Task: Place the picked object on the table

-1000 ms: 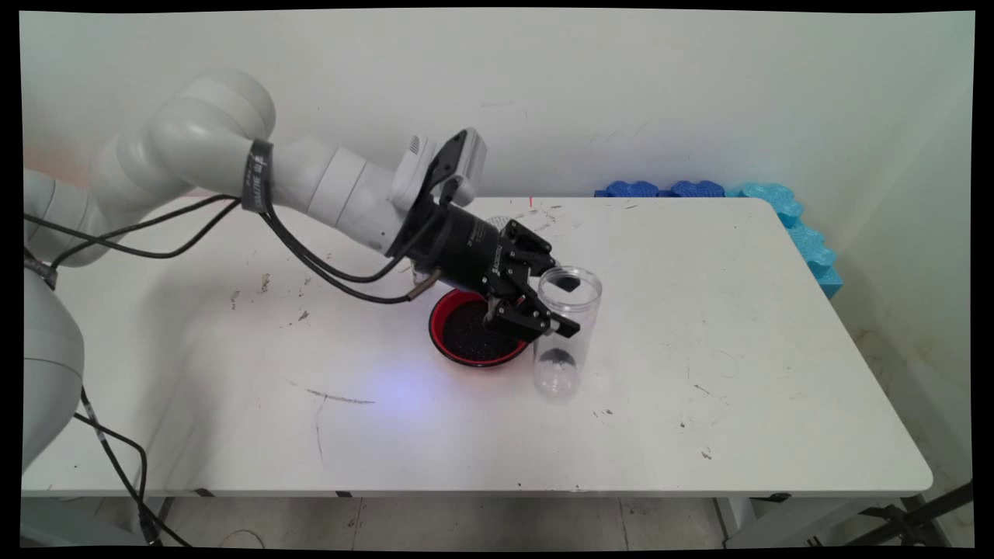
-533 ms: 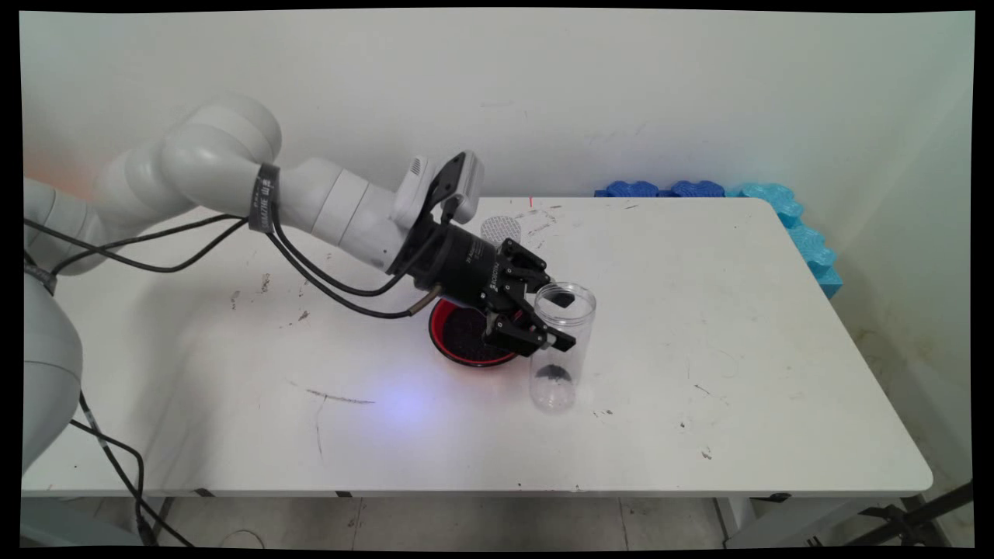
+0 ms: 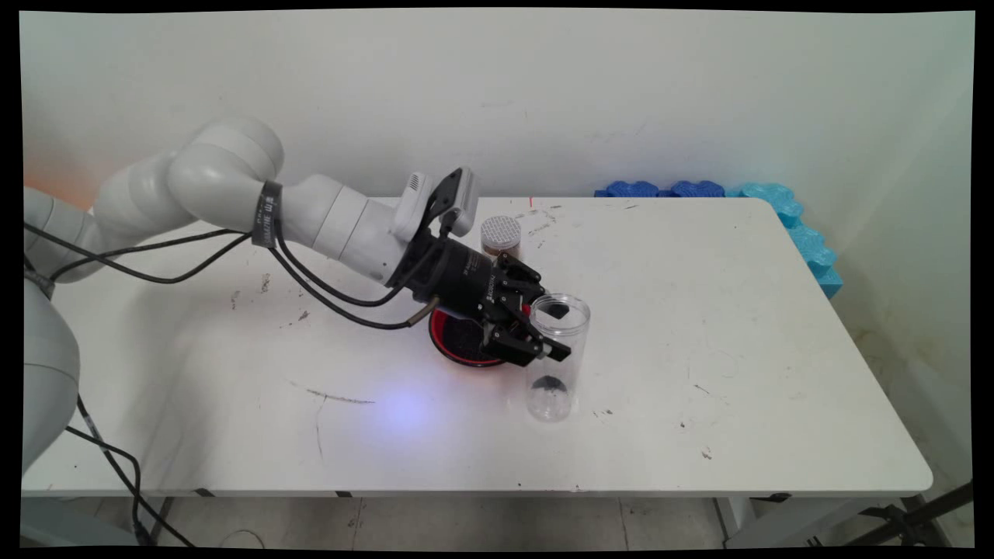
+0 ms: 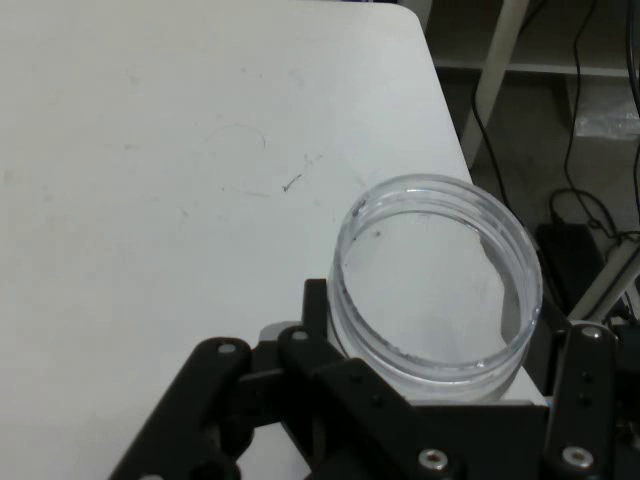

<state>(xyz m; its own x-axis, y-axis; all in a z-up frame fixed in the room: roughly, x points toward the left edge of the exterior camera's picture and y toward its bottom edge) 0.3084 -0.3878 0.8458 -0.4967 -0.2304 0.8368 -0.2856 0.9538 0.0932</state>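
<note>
Arm: white Kinova arm (image 3: 233,175) reaches in from the table's left edge, black cables (image 3: 326,287) slung under it.
Bowl: red round bowl with a dark filling (image 3: 460,341), mid-table, partly hidden under the wrist; just beside the jar's left.
Shaker: small jar with a perforated silver lid (image 3: 500,235), toward the table's far edge, behind the wrist.
Gripper: black two-finger gripper (image 3: 553,332) clamped on the jar's upper wall, one finger each side, in both views.
Jar: clear plastic open-topped cylindrical jar (image 3: 556,353), mid-table right of the bowl, tilted slightly; whether its base touches the white table (image 3: 738,326) I cannot tell. It looks empty.
Foam: blue foam pieces (image 3: 784,210) along the far right corner.
Risk: smooth wall, high grip — jar could slip or pivot.
Risk: bowl close by — wrist may catch its rim, scattering filling.
</note>
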